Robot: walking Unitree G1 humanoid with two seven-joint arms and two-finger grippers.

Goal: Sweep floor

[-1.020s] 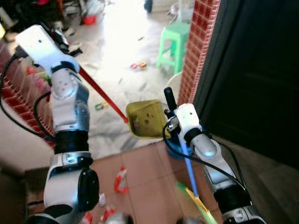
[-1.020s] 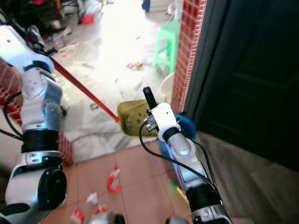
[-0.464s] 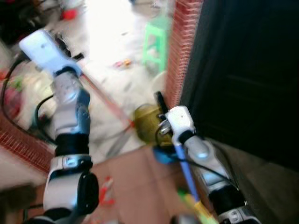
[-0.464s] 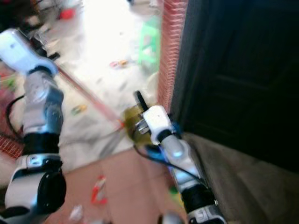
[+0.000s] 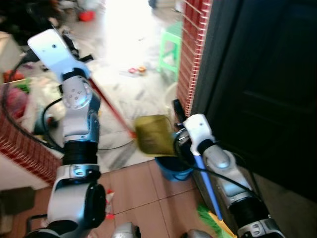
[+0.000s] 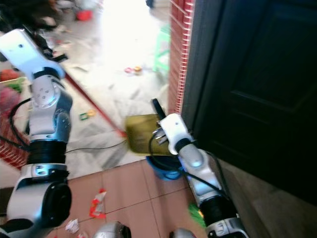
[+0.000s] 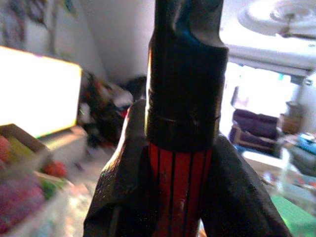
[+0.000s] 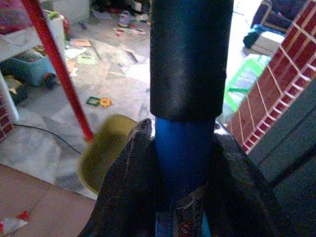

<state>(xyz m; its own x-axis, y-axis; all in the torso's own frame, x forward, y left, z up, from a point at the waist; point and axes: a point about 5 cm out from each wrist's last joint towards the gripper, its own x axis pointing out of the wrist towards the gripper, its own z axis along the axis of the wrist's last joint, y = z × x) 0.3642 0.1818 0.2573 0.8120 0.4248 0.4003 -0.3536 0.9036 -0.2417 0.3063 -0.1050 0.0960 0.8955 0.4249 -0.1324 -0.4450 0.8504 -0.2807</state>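
So here's where I'm at: both arms are busy, one tool each. My left gripper is clamped around the red handle of the dustpan, and my right gripper is squeezed shut on the blue broom handle. Both sets of jaws are closed tight on their poles, you can see the fingers hugging each one in the wrist views.

The thing that matters for the next move is how the two tools line up. The red handle runs diagonally down from my raised left arm, up by my left shoulder, to the yellow-green pan, which sits low in front of me near the seam where the marble floor meets the terracotta tiles. The broom handle slopes the other way, from my right jaws back down toward my feet, with the green bristles trailing behind on my right side. So the pan is ahead of the broom head, not beside it.

The litter I can make out, red and white wrappers, lies on the tiles on my left, nearer my left arm but behind the pan. My guess is the broom has to swing across to reach it.

Left arm is high and bent; right arm is low, stretched forward beside the dark door.
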